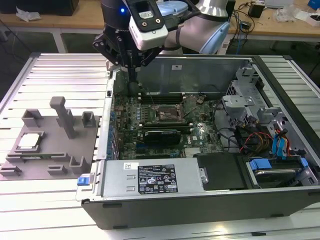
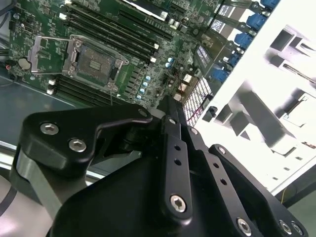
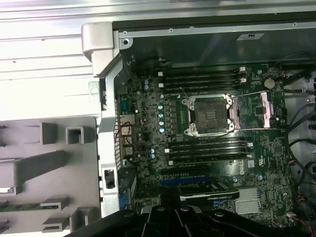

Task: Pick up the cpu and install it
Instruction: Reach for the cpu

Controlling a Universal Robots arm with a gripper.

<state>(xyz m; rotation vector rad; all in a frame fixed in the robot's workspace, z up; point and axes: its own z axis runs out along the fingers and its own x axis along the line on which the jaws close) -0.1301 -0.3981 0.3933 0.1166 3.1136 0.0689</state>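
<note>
Grey tray [image 1: 50, 146]: cpu [image 1: 29, 141] far from end effector [image 1: 132, 74]

Second wrist view: gripper [image 2: 168, 102] covers part of the circuit board [image 2: 148, 64]. First wrist view: gray tray [image 3: 91, 168] cut at edge

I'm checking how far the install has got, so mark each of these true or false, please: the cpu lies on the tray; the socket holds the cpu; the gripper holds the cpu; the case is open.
1. The cpu lies on the gray tray outside the case. True.
2. The socket already holds the cpu. False: the socket is empty and its bracket is swung open.
3. The gripper holds the cpu. False: the gripper hangs over the case's far corner, well apart from the cpu on the tray.
4. The case is open, with the motherboard exposed. True.
</note>
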